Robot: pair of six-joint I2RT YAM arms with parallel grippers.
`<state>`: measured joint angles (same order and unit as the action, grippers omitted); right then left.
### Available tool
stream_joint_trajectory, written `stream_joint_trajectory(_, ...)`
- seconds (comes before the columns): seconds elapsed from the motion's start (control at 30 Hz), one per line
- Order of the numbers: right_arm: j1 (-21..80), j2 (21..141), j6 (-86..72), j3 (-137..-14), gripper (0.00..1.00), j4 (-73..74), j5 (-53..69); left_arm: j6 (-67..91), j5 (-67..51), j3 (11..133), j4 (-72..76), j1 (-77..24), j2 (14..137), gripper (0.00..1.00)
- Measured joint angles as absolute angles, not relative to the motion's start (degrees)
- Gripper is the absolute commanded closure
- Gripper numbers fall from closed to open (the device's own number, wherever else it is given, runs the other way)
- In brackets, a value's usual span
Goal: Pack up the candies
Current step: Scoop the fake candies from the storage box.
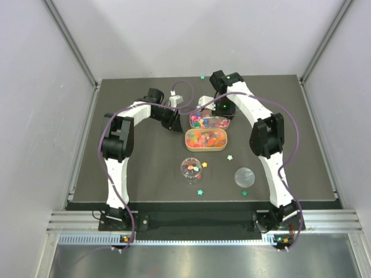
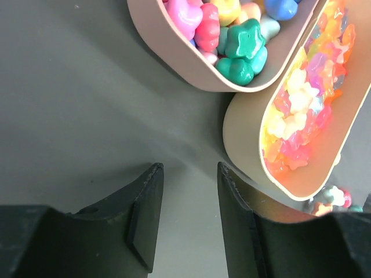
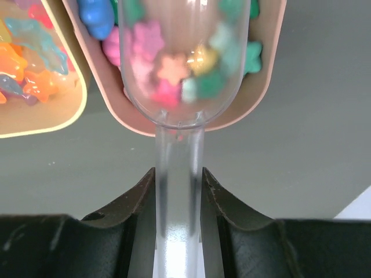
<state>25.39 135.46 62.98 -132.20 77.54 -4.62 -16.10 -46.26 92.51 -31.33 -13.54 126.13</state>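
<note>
right pincer (image 3: pixel 178 191) is clamped narrow on the handle of the clear scoop (image 3: pixel 179 87), and the scoop bowl lies in the pink tray (image 3: pixel 268 87) among the star candies (image 3: pixel 95 17). pieces show through the bowl, but it cannot be told whether they sit inside it or beneath it. the second tray (image 3: pixel 58 124), holding orange candies (image 3: pixel 23 63), lies just beside the first. left pincer (image 2: pixel 188 174) stands apart and holds nothing, low over the worktop (image 1: pixel 145 168) next to the ends of both trays. the step in hand appears to be scooping. recommended procedure: push the bowl into the heap, then bring it level before lifting so that no piece rolls off the lip. carry the load to the open jar (image 1: pixel 192 169), which stands nearer the arm bases with its lid (image 1: pixel 244 176) well apart. centre the lip over the jar mouth, then tilt slowly. loose stars (image 1: pixel 230 157) on the worktop suggest a spill risk.
</note>
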Motion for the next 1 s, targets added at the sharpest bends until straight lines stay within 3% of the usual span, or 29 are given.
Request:
stream_joint_trajectory(0.53, 28.8, 136.5, 67.6, -133.1, 1.0, 76.7, -0.2, -9.3, -46.5, 95.9, -24.5, -13.4, 128.2, 0.57)
stream_joint_trajectory(1.0, 26.7, 137.2, 69.6, -130.8, 1.0, 75.3, 7.8, -9.8, -46.4, 97.6, -27.4, -13.3, 128.6, 0.57)
